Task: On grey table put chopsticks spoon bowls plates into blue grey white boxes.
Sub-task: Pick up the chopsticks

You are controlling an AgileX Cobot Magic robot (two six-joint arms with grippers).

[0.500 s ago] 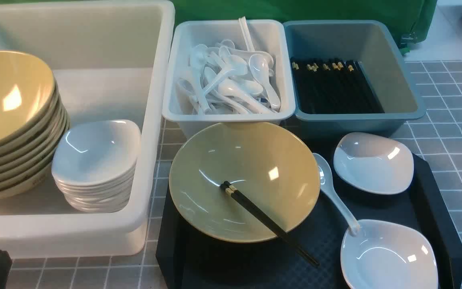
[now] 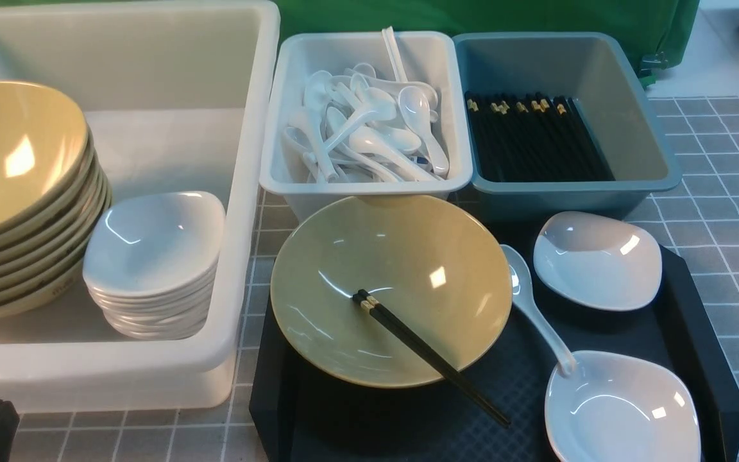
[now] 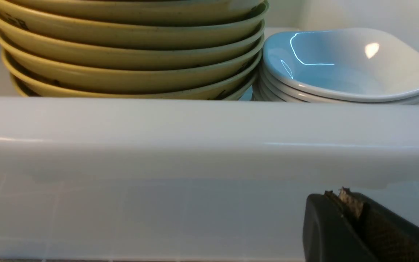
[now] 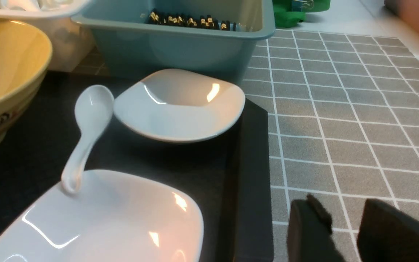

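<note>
1. Currently, the left end effector (image 3: 346,203) sits low outside the near wall of the big white tub (image 2: 254,96), its jaws pressed together with nothing between them.
2. The right end effector (image 4: 344,225) is above the grey surface (image 2: 722,212), just beside the right edge of the black tray (image 2: 703,359). Its jaws stand partly apart and hold nothing.
3. A loose yellow bowl (image 2: 390,256) stands on the tray's left part, just in front of the small white bin (image 2: 369,185).
4. A pair of black chopsticks (image 2: 427,356) lies slanted in that bowl, gold-banded ends inside it and thin tips past its near rim.
5. A white soup spoon (image 2: 518,279) lies on the tray just right of the bowl, its handle end resting on the rim of the nearer white plate (image 2: 623,410).
6. The farther white plate (image 2: 597,260) sits on the tray in front of the blue-grey bin (image 2: 632,115).
7. Inside the tub stand a stack of yellow bowls (image 2: 16,192) and, beside it, a stack of white plates (image 2: 151,256).
8. The small white bin holds a heap of white spoons (image 2: 369,128), and the blue-grey bin holds binned chopsticks (image 2: 530,138) laid side by side.
</note>
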